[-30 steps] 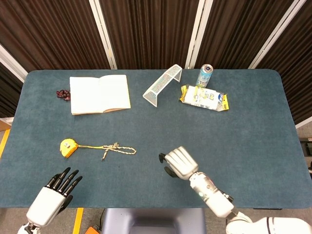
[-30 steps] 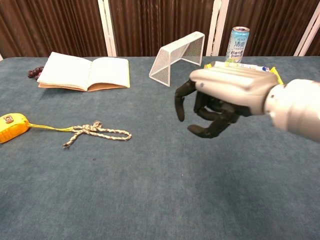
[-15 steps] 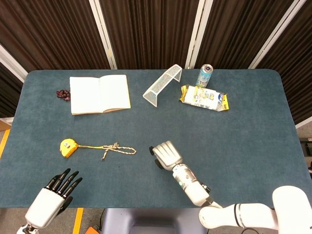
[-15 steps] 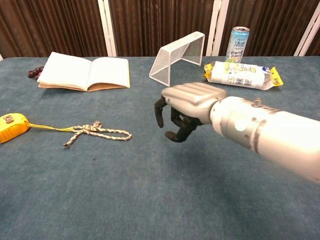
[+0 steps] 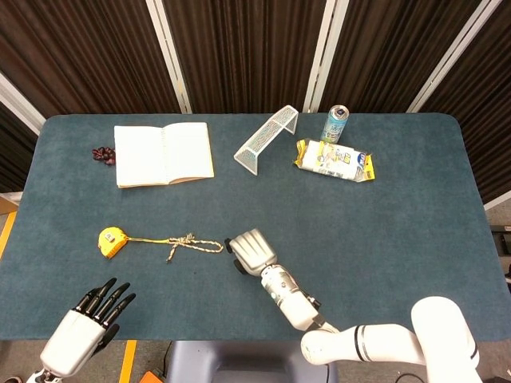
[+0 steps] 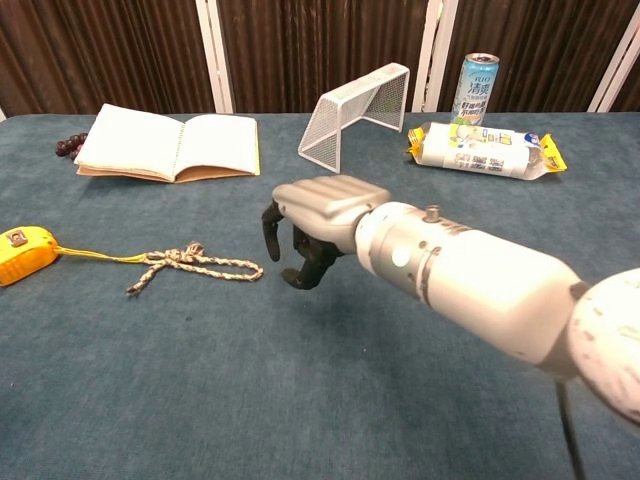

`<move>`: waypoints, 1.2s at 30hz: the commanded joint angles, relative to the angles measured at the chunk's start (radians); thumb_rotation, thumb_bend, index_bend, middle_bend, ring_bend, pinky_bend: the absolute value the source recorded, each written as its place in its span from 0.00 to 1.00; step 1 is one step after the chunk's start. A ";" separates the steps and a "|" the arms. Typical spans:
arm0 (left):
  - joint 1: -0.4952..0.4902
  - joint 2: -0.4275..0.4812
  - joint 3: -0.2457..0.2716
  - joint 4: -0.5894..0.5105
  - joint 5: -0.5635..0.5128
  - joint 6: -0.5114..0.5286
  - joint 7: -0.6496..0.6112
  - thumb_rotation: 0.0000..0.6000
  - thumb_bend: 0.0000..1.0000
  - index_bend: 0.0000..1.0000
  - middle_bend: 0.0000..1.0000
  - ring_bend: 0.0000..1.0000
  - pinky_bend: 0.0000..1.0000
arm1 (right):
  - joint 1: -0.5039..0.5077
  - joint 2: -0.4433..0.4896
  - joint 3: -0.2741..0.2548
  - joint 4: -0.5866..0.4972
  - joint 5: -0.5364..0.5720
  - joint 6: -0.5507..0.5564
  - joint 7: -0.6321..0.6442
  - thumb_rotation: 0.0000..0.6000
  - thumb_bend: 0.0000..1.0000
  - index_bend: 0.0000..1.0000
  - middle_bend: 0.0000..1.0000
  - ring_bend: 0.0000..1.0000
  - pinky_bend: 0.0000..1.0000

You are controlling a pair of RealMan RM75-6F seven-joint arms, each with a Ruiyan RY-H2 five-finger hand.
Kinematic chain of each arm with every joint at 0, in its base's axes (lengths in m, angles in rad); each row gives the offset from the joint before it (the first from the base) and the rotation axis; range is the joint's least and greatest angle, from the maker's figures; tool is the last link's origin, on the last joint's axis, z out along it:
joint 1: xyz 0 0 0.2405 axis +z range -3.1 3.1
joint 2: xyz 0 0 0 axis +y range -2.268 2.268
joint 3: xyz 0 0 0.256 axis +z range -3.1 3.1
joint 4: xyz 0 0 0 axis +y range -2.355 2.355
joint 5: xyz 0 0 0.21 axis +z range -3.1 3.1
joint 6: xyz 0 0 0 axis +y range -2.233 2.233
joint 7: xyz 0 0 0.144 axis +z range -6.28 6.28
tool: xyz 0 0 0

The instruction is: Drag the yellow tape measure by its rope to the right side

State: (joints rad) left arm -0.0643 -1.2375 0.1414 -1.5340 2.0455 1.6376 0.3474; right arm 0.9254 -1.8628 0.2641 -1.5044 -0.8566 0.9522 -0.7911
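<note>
The yellow tape measure (image 5: 112,241) (image 6: 22,254) lies at the table's left side. Its braided rope (image 5: 188,243) (image 6: 190,262) trails rightward and has a knot midway. My right hand (image 5: 250,251) (image 6: 310,222) hovers just right of the rope's free end, fingers curled downward and apart, holding nothing and not touching the rope. My left hand (image 5: 88,319) sits at the near left table edge with its fingers spread, holding nothing.
An open notebook (image 5: 163,154) lies at the back left with dark beads (image 5: 102,155) beside it. A small white wire goal (image 5: 267,138), a can (image 5: 336,124) and a yellow snack packet (image 5: 333,160) stand at the back centre-right.
My right hand has travelled leftward across the table, from the centre to just beside the rope's free end. The tape measure and rope have not moved; the left hand is almost still.
</note>
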 commanded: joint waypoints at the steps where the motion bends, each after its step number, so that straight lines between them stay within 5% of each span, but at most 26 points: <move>1: 0.001 0.003 0.003 0.000 0.007 0.005 -0.005 1.00 0.37 0.17 0.12 0.07 0.30 | 0.021 -0.027 -0.001 0.037 0.012 -0.012 0.004 1.00 0.49 0.55 1.00 1.00 1.00; 19: 0.001 0.007 0.011 0.009 0.033 0.014 -0.016 1.00 0.37 0.17 0.14 0.07 0.30 | 0.118 -0.161 0.040 0.297 0.032 -0.077 0.095 1.00 0.49 0.56 1.00 1.00 1.00; 36: 0.002 0.007 0.012 0.016 0.046 0.023 -0.021 1.00 0.37 0.17 0.14 0.07 0.30 | 0.143 -0.198 0.037 0.358 0.048 -0.095 0.118 1.00 0.49 0.55 1.00 1.00 1.00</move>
State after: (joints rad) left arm -0.0618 -1.2301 0.1532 -1.5185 2.0912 1.6604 0.3266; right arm 1.0674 -2.0598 0.2998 -1.1467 -0.8061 0.8568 -0.6765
